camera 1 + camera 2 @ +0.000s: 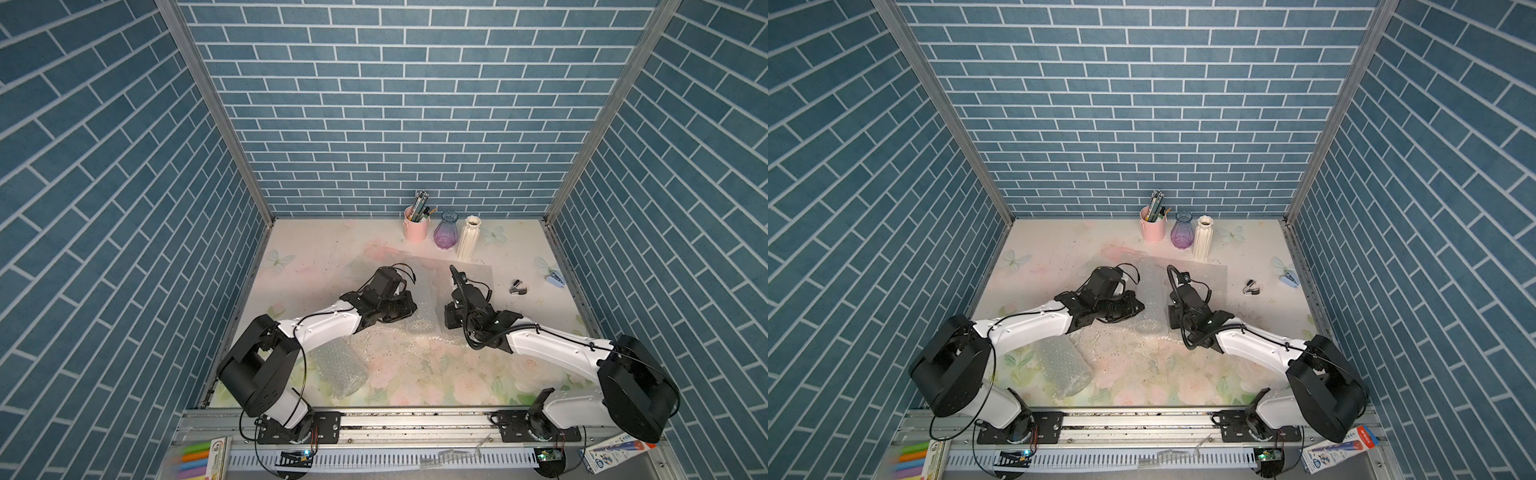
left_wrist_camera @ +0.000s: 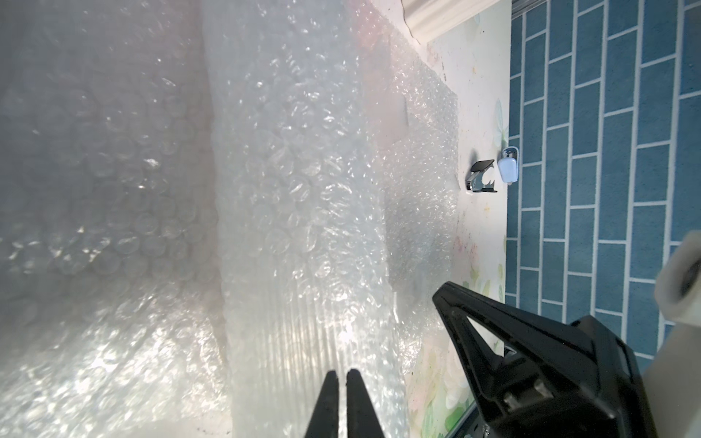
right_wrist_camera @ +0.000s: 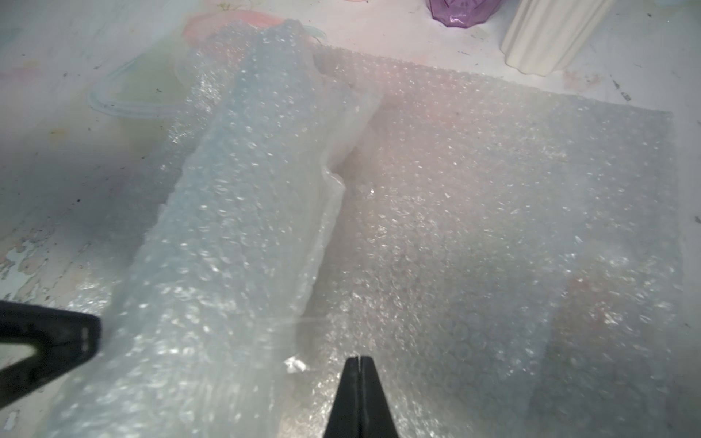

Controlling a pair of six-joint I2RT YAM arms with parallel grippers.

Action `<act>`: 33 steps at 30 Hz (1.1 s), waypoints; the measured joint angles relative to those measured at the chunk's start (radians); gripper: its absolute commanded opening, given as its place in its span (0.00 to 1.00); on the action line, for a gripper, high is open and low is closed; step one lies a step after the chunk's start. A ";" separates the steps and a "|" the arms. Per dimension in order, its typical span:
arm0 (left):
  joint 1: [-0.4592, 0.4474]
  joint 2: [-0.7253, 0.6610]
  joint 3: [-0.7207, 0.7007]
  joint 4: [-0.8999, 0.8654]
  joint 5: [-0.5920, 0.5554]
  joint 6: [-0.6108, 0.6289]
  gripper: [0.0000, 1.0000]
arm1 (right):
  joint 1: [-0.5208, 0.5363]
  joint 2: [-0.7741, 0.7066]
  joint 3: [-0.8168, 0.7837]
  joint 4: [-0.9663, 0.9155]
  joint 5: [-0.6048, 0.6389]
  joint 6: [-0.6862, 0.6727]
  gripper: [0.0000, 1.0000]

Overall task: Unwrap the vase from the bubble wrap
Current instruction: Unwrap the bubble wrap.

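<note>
The bubble wrap lies mid-table, partly spread as a flat sheet with a rolled part beside it. The vase is inside the roll and shows only as faint ribs through the plastic, and as a blurred ribbed shape in both top views. My left gripper lies against the roll's left side, its jaws a slit apart and empty. My right gripper is shut, its tips pressed together over the flat sheet beside the roll.
A second bubble-wrap roll lies near the left arm's base. A pink pen cup, a purple glass vase and a white ribbed vase stand at the back wall. A staple remover and a blue stapler lie at the right.
</note>
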 measured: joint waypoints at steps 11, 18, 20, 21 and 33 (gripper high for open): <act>0.001 -0.049 0.000 -0.158 -0.070 0.063 0.09 | -0.074 0.014 -0.033 0.002 0.000 0.034 0.00; 0.016 -0.075 0.000 -0.210 -0.083 0.088 0.09 | -0.082 0.016 -0.040 -0.001 -0.005 0.048 0.00; 0.019 -0.077 0.001 -0.216 -0.083 0.094 0.09 | -0.082 0.004 -0.041 -0.003 -0.015 0.048 0.00; 0.019 -0.077 0.001 -0.218 -0.083 0.097 0.09 | -0.082 -0.006 -0.041 -0.003 -0.019 0.048 0.00; 0.014 -0.062 0.169 -0.273 -0.080 0.165 0.31 | -0.084 -0.137 -0.040 0.005 -0.139 0.065 0.32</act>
